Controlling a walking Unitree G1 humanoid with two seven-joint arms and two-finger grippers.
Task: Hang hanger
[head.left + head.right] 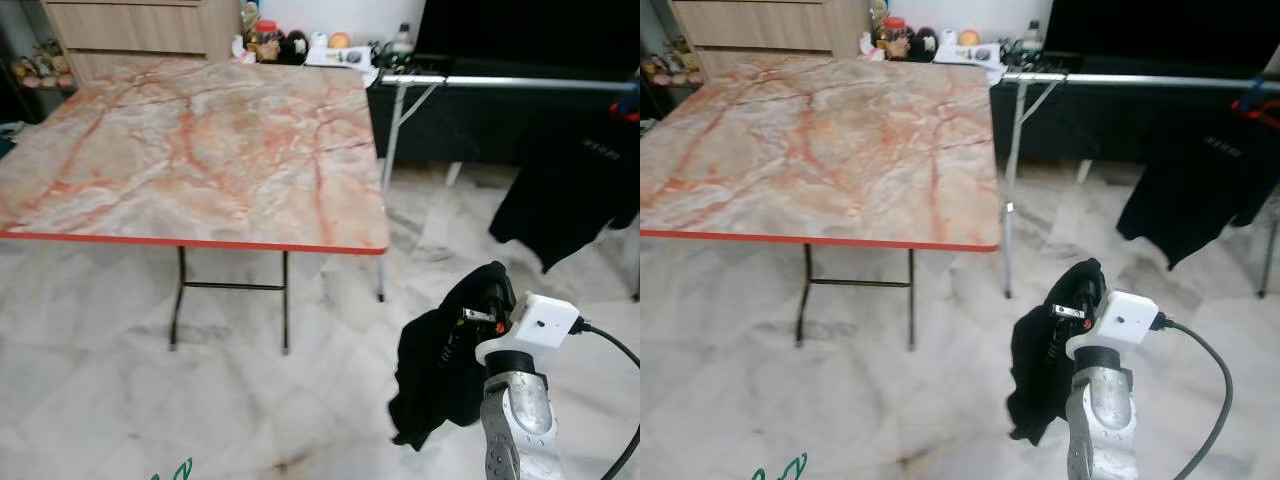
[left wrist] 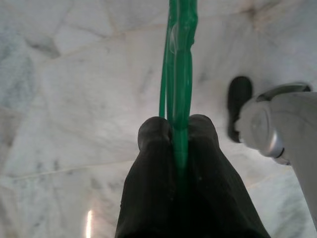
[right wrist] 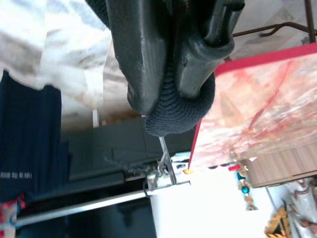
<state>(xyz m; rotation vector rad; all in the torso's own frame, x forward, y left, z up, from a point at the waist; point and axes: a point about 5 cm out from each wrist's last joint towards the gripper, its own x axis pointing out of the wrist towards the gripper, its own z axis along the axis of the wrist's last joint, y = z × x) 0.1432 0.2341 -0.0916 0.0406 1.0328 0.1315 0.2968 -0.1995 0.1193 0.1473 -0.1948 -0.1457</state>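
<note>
beside the table (image 1: 200, 150), right gripper (image 1: 470, 320) clamps black garment (image 1: 435, 380).

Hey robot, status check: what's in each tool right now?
Left tool shut on green hanger. Right tool shut on black garment. Rail ahead, beyond table.

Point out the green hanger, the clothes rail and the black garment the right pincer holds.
green hanger (image 2: 178, 74), left wrist view, its stem.
clothes rail (image 1: 520, 82), left eye view, the horizontal bar.
black garment (image 1: 435, 370), left eye view, hanging cloth.
</note>
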